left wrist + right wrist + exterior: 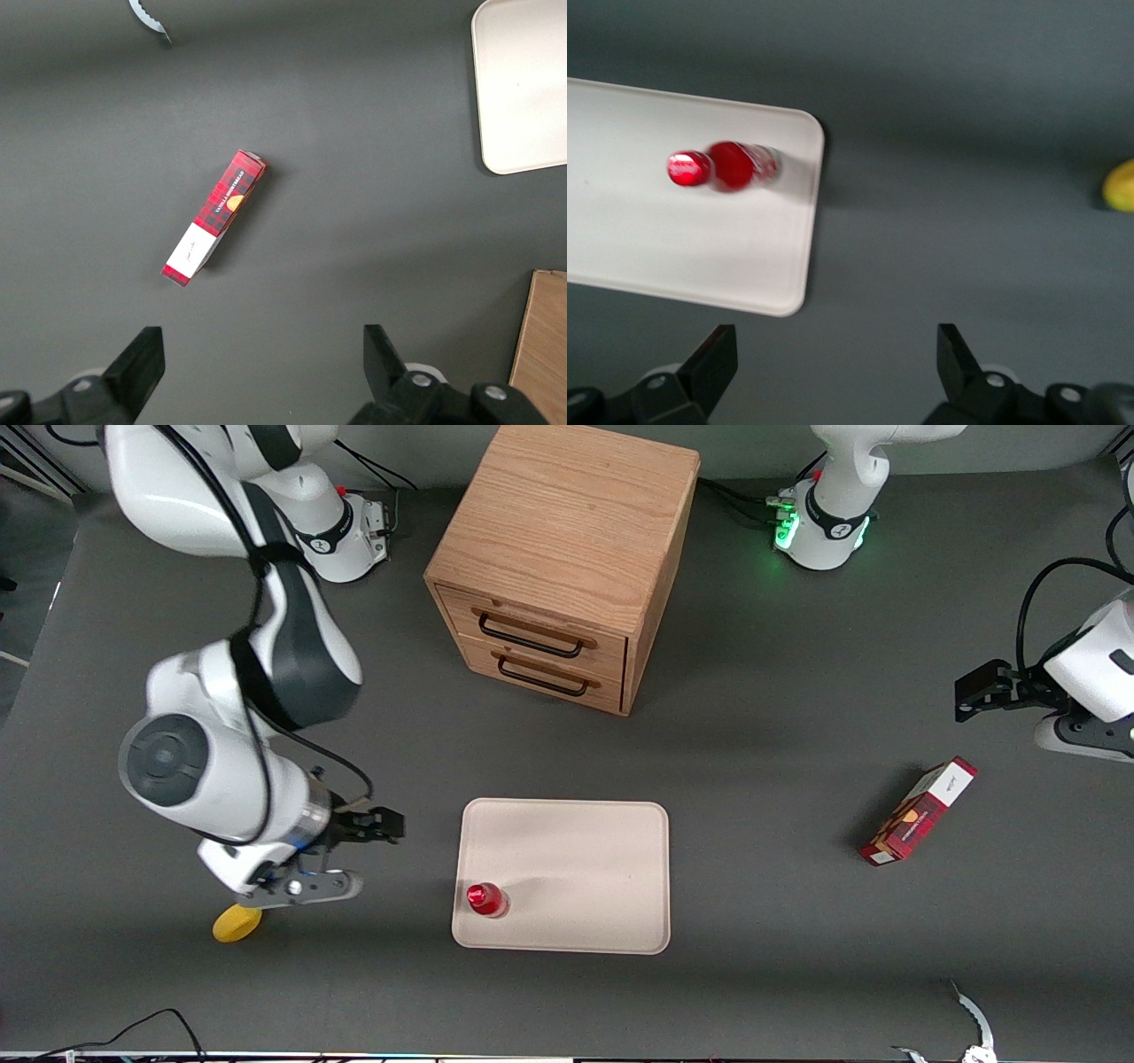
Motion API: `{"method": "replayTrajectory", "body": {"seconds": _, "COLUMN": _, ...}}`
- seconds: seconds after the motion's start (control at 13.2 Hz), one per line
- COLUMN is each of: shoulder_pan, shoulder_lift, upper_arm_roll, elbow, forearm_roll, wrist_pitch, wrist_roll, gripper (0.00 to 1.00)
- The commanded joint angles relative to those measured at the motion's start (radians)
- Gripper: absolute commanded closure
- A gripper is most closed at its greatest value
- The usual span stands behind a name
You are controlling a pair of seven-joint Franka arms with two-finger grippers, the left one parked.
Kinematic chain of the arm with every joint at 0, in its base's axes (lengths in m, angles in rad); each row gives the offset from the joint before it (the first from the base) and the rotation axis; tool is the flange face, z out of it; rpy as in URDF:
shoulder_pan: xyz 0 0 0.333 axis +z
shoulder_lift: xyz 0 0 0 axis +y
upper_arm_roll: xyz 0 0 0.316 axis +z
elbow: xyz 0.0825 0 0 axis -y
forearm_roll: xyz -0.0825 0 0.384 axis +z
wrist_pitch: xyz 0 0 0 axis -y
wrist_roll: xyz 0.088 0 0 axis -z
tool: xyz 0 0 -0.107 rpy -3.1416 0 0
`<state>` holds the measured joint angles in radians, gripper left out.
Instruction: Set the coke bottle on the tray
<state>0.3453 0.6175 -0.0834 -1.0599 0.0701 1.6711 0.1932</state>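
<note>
The coke bottle [485,899], small and red with a red cap, stands upright on the cream-white tray [576,841], in the tray's corner nearest the front camera at the working arm's end. It also shows in the right wrist view [726,166], standing on the tray [673,239] near its rounded corner. My right gripper [354,859] is open and empty, above the bare table beside the tray, apart from the bottle. In the right wrist view the gripper [837,363] has its jaws spread wide over grey table.
A yellow lemon-like object [236,923] lies under the working arm, also in the right wrist view [1120,184]. A wooden drawer cabinet [567,558] stands farther from the front camera than the tray. A red-and-white box [919,811] lies toward the parked arm's end.
</note>
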Motion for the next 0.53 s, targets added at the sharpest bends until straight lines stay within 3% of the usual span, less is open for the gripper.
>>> {"method": "replayTrajectory", "body": {"seconds": 0.0, "shoulder_pan": -0.034, "shoulder_lift": -0.220, "upper_arm_roll": 0.007, "elbow": -0.211, "forearm_roll": -0.022, "wrist_pitch": -0.040, "wrist_roll": -0.020, "gripper": 0.00}}
{"method": "replayTrajectory", "body": {"seconds": 0.23, "shoulder_pan": -0.110, "shoulder_lift": -0.382, "upper_arm_roll": 0.014, "elbow": -0.350, "forearm_roll": -0.045, "wrist_pitch": -0.048, "wrist_roll": -0.032, "gripper": 0.00}}
{"method": "replayTrajectory", "body": {"seconds": 0.45, "shoulder_pan": -0.207, "shoulder_lift": -0.450, "upper_arm_roll": 0.016, "elbow": -0.396, "forearm_roll": -0.042, "wrist_pitch": -0.065, "wrist_roll": -0.150, "gripper": 0.00}}
